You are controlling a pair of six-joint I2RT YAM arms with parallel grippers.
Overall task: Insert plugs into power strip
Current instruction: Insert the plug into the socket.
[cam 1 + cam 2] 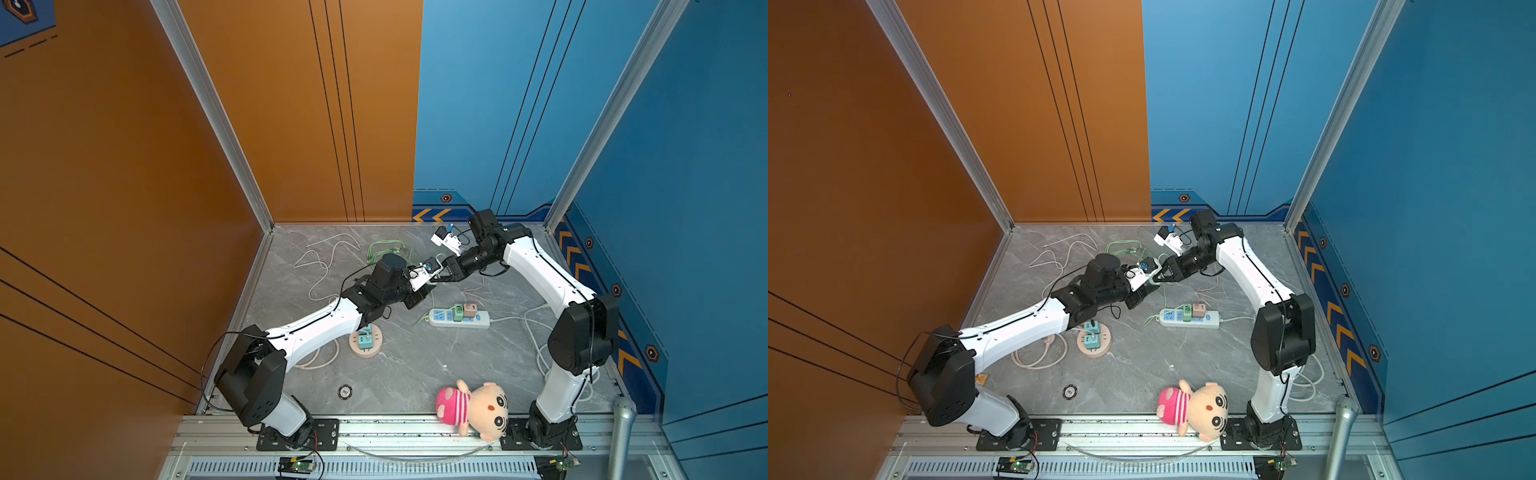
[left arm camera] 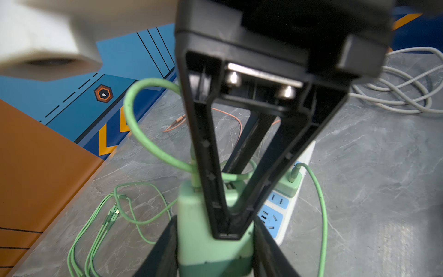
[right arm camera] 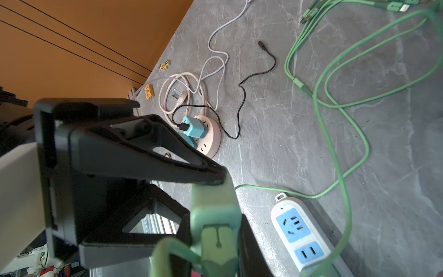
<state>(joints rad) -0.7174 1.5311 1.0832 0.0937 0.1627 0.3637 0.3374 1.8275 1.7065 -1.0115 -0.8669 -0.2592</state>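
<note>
Above the table (image 1: 415,365), clear of the power strip (image 1: 484,320), the left gripper (image 2: 215,254) is clamped on a mint green plug (image 2: 191,215). The right gripper (image 2: 227,233) is clamped on the same plug. It looks light, hard and slick: grip the flat sides, and expect the cable (image 2: 128,112) to tug. Five plugs: two mint green, two teal plugs (image 1: 366,341), one pink plug (image 1: 470,309).

Lab robot cell (aluminium-framed walls (image 1: 498,104))

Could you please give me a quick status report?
Left end effector, right end effector: both shut on mint green plug. Power strip: blue sockets free. Green cable dangling.
</note>
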